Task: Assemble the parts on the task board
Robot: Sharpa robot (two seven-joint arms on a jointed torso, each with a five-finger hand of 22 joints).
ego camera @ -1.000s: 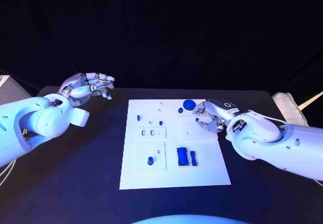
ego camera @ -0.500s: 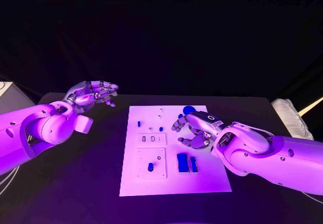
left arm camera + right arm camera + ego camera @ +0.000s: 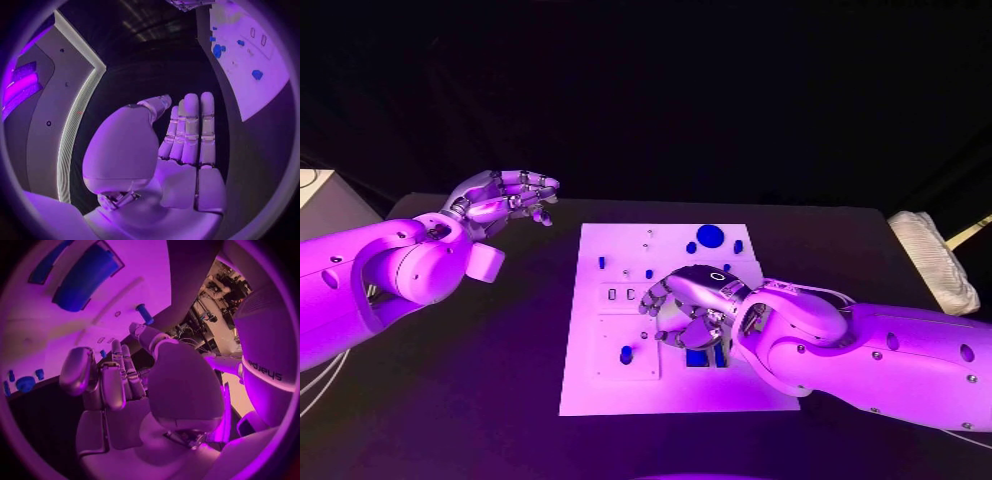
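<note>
A black table (image 3: 473, 380) holds a white task board (image 3: 733, 385) at its centre. The right hand (image 3: 689, 310) hovers high over the board's middle, fingers curled and apart, holding nothing, above two long blue parts (image 3: 700, 356) lying near the board's lower half. The left hand (image 3: 502, 195) hangs off the board's far left corner, fingers loosely curled, empty. The step looks like reaching for the upright blue peg on the square plate; next, the fingers need to close around it.

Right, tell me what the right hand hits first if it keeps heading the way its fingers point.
Probably the upright blue peg on the board's square plate; the right hand hovers high over the board, though its exact height is unclear.
</note>
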